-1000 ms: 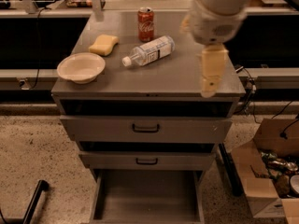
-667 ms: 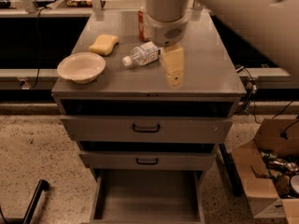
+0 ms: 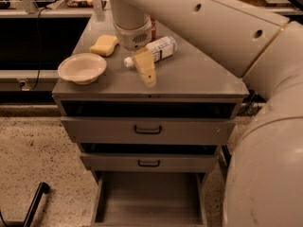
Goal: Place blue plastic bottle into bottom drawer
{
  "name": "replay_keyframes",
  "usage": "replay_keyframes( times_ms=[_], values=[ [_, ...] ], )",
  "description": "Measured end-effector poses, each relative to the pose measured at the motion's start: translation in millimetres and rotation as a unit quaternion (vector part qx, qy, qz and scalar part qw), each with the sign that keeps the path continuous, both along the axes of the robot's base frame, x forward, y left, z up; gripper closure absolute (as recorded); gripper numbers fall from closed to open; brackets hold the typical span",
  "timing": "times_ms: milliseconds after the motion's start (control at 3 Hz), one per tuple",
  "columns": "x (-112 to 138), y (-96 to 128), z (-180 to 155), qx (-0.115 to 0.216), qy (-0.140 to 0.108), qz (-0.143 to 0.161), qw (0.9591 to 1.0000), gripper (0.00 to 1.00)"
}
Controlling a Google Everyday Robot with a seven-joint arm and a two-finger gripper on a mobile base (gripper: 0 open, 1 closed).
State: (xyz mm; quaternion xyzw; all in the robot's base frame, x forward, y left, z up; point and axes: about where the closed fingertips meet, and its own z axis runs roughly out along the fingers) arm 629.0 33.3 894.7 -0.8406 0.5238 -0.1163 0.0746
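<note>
The blue plastic bottle [image 3: 158,49] lies on its side on the grey cabinet top [image 3: 199,74], its white cap pointing front-left. My gripper [image 3: 145,69] hangs from the arm just in front of the bottle's cap end, low over the top and partly covering the bottle's neck. It holds nothing that I can see. The bottom drawer [image 3: 149,202] is pulled out at the foot of the cabinet, and its flat grey floor is bare. The red soda can [image 3: 153,23] is mostly hidden behind my wrist.
A cream bowl [image 3: 81,68] sits at the front left of the top and a yellow sponge [image 3: 104,45] behind it. The two upper drawers [image 3: 147,129] with dark handles are slightly open. My arm fills the right side of the view.
My arm has swung left across the cabinet top. The gripper has moved from the right edge to the bottle's cap end. The bottle, bowl and sponge have not moved.
</note>
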Motion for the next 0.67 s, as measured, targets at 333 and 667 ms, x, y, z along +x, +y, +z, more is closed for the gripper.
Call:
replay_keyframes(
  times_ms=[333, 667],
  values=[
    [15, 1, -4, 0.013, 0.005, 0.010, 0.9999, 0.00],
    [50, 2, -17, 0.039, 0.019, 0.023, 0.9988, 0.00]
  ],
)
